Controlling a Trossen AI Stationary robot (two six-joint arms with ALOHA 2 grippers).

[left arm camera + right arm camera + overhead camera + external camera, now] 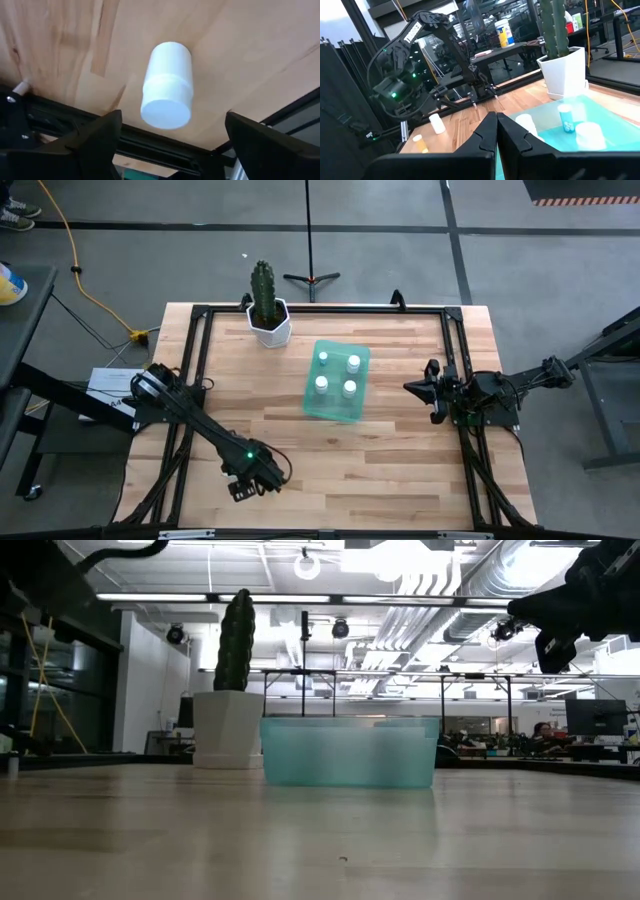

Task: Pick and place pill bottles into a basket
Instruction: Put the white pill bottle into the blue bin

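The teal-green tray (337,406) sits mid-table with several white pill bottles (322,385) standing in it; it also shows in the low view (350,752). One more white bottle (167,85) stands on the wood near the table's front left. My left gripper (172,120) hovers above it, open, with a finger on either side and touching nothing. In the high view my left gripper (245,480) hides that bottle. My right gripper (428,390) waits shut and empty at the table's right side, right of the tray.
A cactus in a white hexagonal pot (268,320) stands at the far edge, left of the tray. A black frame (190,370) borders the table. A small amber object (420,143) lies on the wood near the loose bottle (436,123).
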